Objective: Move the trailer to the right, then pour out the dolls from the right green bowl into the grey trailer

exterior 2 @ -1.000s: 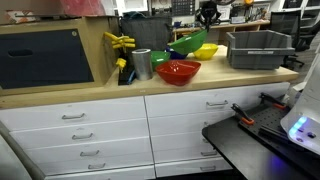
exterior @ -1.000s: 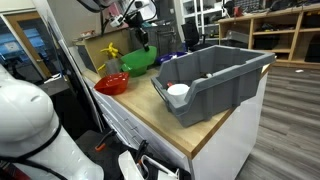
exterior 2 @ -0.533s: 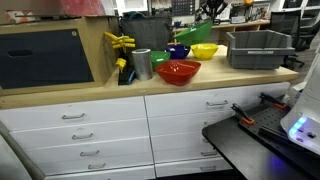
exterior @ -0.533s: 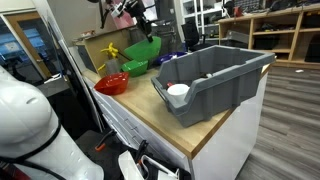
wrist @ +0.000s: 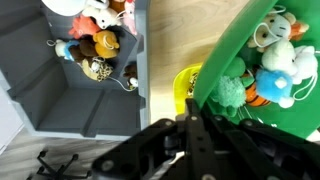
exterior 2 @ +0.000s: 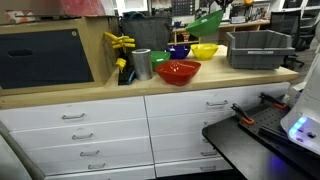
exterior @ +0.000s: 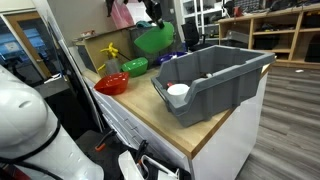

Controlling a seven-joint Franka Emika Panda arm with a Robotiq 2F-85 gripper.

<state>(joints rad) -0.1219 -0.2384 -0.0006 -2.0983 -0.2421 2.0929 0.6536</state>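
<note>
My gripper is shut on the rim of the right green bowl and holds it in the air, tilted. The dolls, small green, orange, white and pale blue plush toys, lie inside it. In both exterior views the raised bowl hangs above the counter, with the gripper at its top edge. The grey trailer stands on the counter's end, apart from the bowl, with a white round cup in its front corner.
A second green bowl and a red bowl sit on the counter. Yellow and blue bowls and a metal can stand behind. On the counter in the wrist view, the grey trailer holds plush toys.
The green bowl has risen off the counter in the shut gripper, tilting more and drifting toward the trailer. The trailer and the other bowls have stayed put.
</note>
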